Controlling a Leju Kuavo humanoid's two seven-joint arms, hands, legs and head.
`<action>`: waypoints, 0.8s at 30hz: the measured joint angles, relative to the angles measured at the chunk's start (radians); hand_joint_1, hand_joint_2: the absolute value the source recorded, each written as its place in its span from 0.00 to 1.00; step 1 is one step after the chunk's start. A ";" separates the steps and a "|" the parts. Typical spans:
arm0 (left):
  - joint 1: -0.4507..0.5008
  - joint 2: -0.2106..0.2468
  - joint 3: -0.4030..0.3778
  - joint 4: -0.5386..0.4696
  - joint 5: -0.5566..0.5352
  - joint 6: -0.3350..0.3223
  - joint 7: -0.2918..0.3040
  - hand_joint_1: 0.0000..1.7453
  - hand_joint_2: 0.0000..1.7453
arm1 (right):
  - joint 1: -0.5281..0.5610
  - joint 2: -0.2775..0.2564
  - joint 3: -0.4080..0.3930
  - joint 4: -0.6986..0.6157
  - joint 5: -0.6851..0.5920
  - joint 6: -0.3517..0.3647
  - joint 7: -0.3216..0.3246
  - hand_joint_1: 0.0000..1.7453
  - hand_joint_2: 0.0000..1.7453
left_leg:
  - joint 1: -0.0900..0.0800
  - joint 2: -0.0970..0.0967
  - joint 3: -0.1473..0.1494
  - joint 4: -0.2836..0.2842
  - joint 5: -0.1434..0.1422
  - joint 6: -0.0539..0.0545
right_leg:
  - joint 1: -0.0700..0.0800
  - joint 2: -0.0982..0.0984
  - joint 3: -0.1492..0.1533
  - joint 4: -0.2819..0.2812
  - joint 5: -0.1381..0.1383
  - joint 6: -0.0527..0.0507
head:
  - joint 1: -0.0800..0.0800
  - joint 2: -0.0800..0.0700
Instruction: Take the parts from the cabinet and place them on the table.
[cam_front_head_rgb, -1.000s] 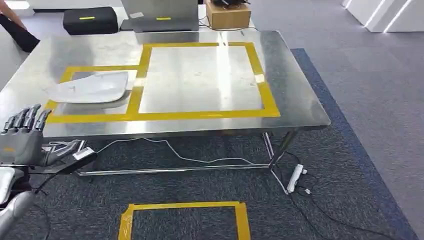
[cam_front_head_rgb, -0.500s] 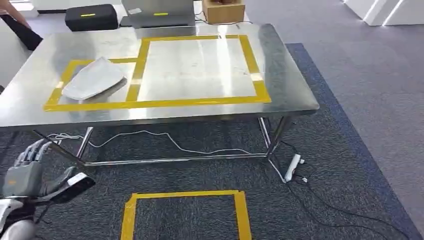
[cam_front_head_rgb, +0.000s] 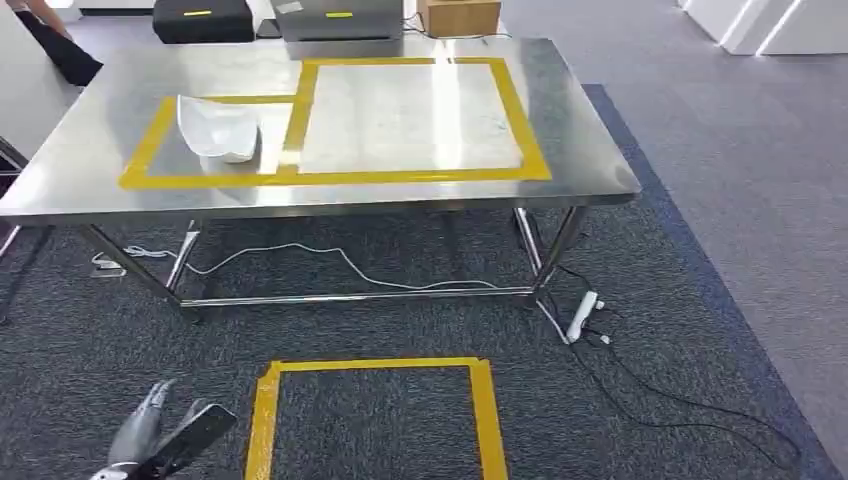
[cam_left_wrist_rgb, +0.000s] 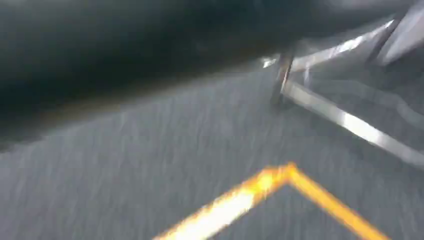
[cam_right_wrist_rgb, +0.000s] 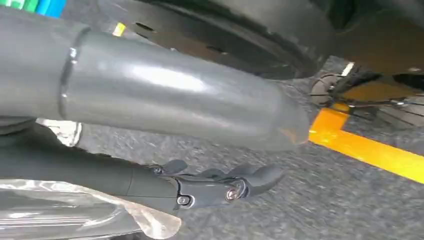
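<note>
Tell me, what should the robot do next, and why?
Probably turn away toward the cabinet for another part: the white curved plastic part already lies on the shiny steel table, inside the smaller yellow tape frame, and the left hand hangs low holding nothing.

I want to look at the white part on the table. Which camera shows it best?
The head view. There the white part lies whole and sharp on the steel table, inside the smaller yellow tape box. The left wrist view is a blurry look at carpet and table legs. The right wrist view looks at the floor.
</note>
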 joint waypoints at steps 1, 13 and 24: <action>-0.019 -0.023 0.001 0.083 0.021 -0.009 -0.019 0.00 0.00 | 0.000 0.000 -0.009 0.000 -0.009 -0.001 0.014 0.00 0.00 | -0.001 0.000 -0.009 0.000 0.010 0.008 | 0.000 0.003 -0.019 0.054 -0.064 0.003 | 0.005 0.000; -0.045 -0.188 -0.003 0.595 0.008 -0.058 0.180 0.00 0.00 | -0.004 -0.003 -0.114 -0.001 -0.090 -0.037 0.168 0.00 0.00 | -0.019 0.004 -0.120 0.007 0.124 -0.008 | 0.021 0.012 0.223 -0.086 -0.094 -0.031 | 0.011 0.000; -0.055 -0.180 0.021 0.680 0.028 -0.024 0.238 0.00 0.00 | 0.000 -0.006 -0.152 0.000 -0.087 -0.042 0.207 0.00 0.00 | -0.010 -0.008 -0.015 0.137 0.003 -0.037 | 0.012 -0.008 0.043 -0.024 0.017 -0.050 | -0.002 0.000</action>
